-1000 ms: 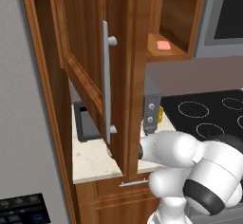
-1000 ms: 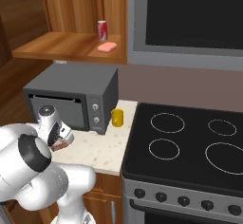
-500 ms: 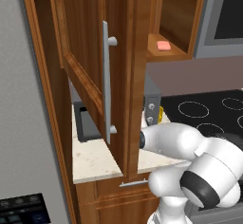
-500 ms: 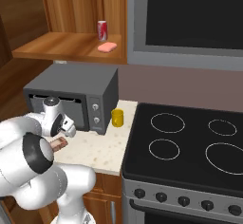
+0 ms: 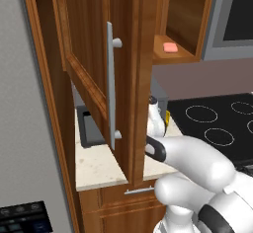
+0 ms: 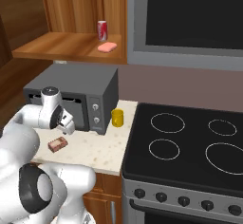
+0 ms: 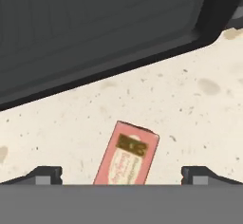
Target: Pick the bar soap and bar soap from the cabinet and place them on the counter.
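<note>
Altogether two soaps show: one pink bar [image 6: 107,47] on the open cabinet [image 6: 66,47] shelf beside a red can [image 6: 102,30], one boxed bar [image 7: 126,160] flat on the counter [image 6: 102,149] before the microwave [image 6: 90,95]. Its dark label is unreadable. Gripper [image 7: 121,174] hangs above it, fingers spread, empty. One yellow cup [image 6: 117,118] stands near.

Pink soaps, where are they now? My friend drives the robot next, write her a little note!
Gripper: jaws open, holding nothing, just above the counter.
One pink boxed bar soap lies on the beige speckled counter, in front of the grey microwave: done.
The other salmon-pink bar soap sits on the open wooden cabinet shelf beside a red can: left to fetch.
</note>
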